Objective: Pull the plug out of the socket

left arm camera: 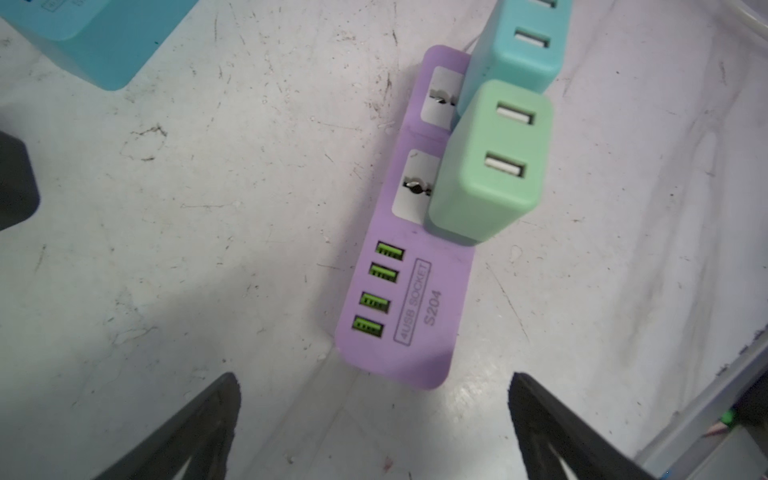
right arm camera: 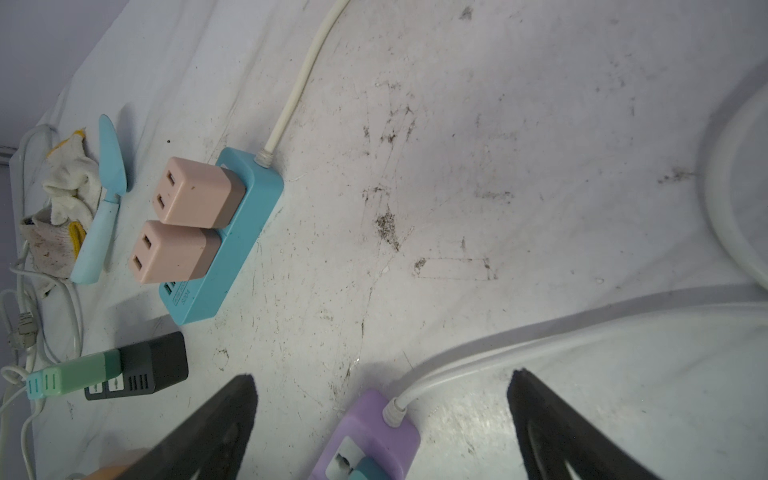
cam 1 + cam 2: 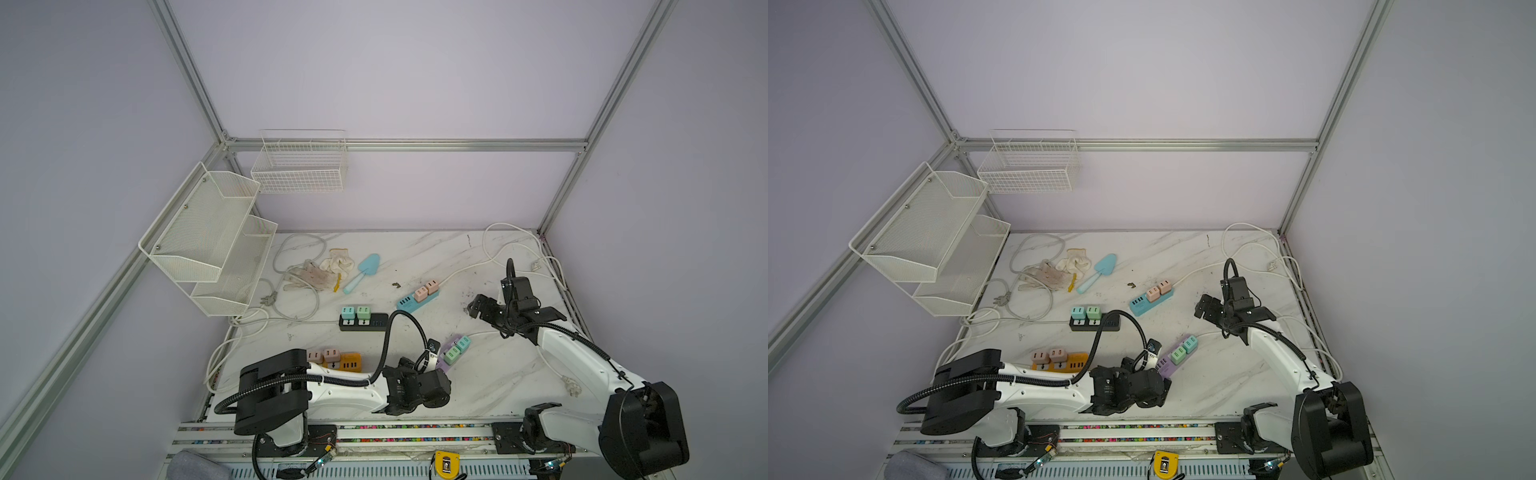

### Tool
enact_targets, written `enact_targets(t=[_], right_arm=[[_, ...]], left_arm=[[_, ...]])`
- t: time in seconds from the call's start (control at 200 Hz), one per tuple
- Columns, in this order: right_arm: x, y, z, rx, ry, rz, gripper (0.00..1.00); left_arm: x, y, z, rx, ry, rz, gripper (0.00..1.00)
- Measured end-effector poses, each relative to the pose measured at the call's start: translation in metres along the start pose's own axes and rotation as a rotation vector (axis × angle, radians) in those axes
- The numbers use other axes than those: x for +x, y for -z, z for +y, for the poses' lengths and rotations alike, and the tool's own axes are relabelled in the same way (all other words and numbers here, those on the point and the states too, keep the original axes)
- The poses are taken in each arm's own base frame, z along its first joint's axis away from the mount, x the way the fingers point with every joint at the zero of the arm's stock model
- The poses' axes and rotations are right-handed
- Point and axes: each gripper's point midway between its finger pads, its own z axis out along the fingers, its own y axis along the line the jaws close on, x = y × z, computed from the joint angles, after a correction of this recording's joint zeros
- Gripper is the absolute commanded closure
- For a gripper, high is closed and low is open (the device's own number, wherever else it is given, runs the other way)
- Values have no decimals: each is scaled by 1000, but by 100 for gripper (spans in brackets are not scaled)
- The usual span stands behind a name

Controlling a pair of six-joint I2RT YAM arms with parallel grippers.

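4 strips [image 1: 407, 316] | 8 plugs [image 1: 490, 162], 2/strip | L jaws apart | R jaws apart

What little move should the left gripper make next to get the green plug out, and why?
Probably ease the left gripper forward and down until its open jaws sit on either side of the green plug. The jaws are wide and empty, only at the near end of the purple power strip, and the plug is seated in that strip.

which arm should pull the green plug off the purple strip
Likely left: the left end effector, open, faces the green plug on the purple strip; the right end effector hangs by its cable end.
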Motion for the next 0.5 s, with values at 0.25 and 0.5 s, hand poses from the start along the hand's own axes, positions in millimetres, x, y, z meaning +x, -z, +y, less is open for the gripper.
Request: enact_targets(t=[0.25, 0.5], right_arm=[[-3, 0, -1, 1, -4, -9, 3], [-6, 1, -1, 8, -1, -20, 3]], left_arm=[[7, -12, 1, -67, -13, 49, 0], [8, -24, 11, -114, 29, 100, 5]])
